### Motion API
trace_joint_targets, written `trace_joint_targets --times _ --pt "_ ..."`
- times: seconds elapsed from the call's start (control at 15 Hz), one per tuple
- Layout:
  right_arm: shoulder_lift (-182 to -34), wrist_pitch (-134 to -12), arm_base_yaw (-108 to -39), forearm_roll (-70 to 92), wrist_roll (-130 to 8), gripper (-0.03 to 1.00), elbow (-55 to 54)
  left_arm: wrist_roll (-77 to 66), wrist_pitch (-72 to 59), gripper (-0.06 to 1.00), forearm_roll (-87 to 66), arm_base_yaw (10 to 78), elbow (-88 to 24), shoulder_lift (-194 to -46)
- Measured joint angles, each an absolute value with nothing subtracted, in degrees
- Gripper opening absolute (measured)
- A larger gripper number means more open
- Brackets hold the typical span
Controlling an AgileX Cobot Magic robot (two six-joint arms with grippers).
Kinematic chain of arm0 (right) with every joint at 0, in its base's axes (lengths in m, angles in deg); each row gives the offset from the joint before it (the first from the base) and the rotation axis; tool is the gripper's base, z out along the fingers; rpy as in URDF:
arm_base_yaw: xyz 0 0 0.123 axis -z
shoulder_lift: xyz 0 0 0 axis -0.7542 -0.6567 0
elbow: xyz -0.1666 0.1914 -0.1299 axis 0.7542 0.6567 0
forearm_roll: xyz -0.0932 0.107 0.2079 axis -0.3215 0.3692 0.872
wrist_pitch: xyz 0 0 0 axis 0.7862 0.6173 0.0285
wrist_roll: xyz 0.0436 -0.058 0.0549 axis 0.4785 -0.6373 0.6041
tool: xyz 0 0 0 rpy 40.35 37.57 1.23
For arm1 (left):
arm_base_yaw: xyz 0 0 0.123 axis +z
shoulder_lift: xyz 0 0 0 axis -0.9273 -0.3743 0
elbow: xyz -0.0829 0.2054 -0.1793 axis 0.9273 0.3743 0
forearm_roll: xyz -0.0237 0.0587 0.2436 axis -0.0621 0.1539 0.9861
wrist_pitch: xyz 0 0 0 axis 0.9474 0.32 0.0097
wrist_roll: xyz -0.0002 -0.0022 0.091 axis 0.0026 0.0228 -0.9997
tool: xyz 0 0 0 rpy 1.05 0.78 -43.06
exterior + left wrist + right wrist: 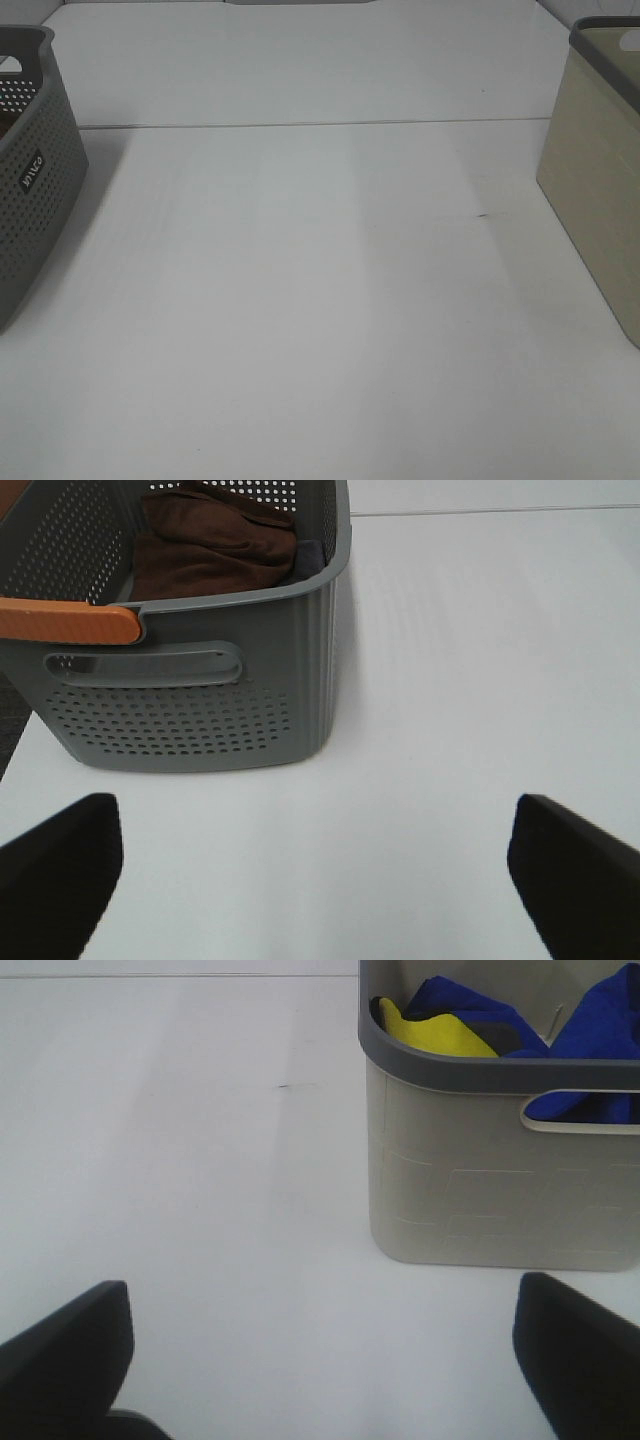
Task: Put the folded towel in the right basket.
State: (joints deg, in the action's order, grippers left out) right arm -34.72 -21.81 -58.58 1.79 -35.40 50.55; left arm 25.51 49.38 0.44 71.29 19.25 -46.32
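While nothing gets gripped yet: left gripper and right gripper both spread wide over bare white table.

Folded brown towel sitting inside perforated grey plastic basket on the left; beige smooth-walled right basket already holding blue and yellow cloths. Probably soft, light, floppy, so best pinched through the stacked folds near the middle, not one loose edge.

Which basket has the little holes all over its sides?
The grey plastic basket on the left; the beige basket with the dark grey rim has solid walls.
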Motion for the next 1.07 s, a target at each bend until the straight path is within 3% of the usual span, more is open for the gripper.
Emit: trace_joint_targets --times 0.33,0.6,1.07 --pt "-34.7 -21.8 -58.2 1.9 -35.7 0.98 50.5 25.5 49.4 0.97 0.4 71.3 19.2 -46.3" --pt "-34.7 -21.8 -50.8 1.9 -35.7 0.98 50.5 25.5 49.4 0.97 0.4 71.3 19.2 -46.3" --pt "-34.7 -21.8 -50.6 2.4 -35.7 0.98 50.5 25.5 49.4 0.97 0.4 71.3 19.2 -46.3"
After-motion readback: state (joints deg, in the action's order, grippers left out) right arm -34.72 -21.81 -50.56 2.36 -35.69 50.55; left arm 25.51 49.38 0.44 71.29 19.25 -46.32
